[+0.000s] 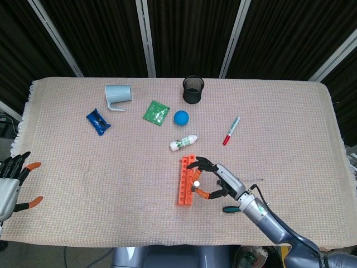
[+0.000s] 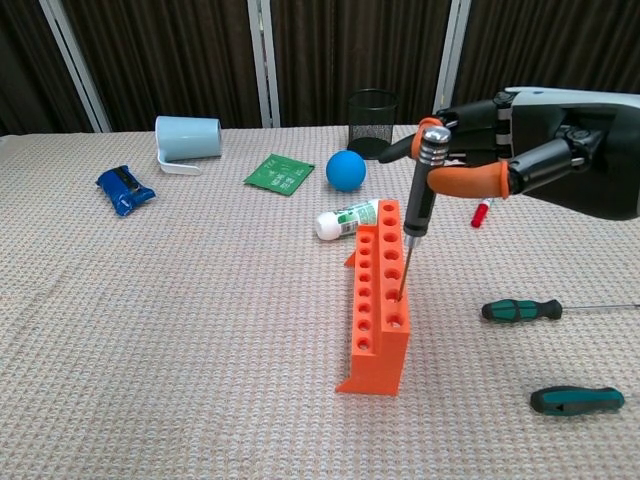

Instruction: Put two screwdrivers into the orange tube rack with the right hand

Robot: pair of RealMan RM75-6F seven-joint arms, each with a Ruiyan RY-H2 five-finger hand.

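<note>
The orange tube rack (image 2: 375, 300) (image 1: 187, 180) stands mid-table, its long side running away from me. A dark-handled screwdriver (image 2: 422, 185) with a silver cap (image 1: 196, 183) leans to the right, its thin shaft tip down in a hole near the rack's front end. My right hand (image 2: 520, 150) (image 1: 215, 178) pinches the handle, the orange thumb tip against it and the other fingers reaching behind. A green-handled screwdriver (image 2: 520, 309) (image 1: 233, 209) lies right of the rack, and a teal-handled one (image 2: 578, 400) lies nearer the front. My left hand (image 1: 11, 181) hangs off the table's left edge, holding nothing, fingers apart.
At the back are a pale blue cup (image 1: 118, 95) on its side, a black mesh pot (image 1: 193, 90), a green packet (image 1: 156, 112), a blue ball (image 1: 181, 117) and a blue packet (image 1: 98, 121). A white bottle (image 1: 184, 143) lies just behind the rack; a red marker (image 1: 231, 130) is to its right.
</note>
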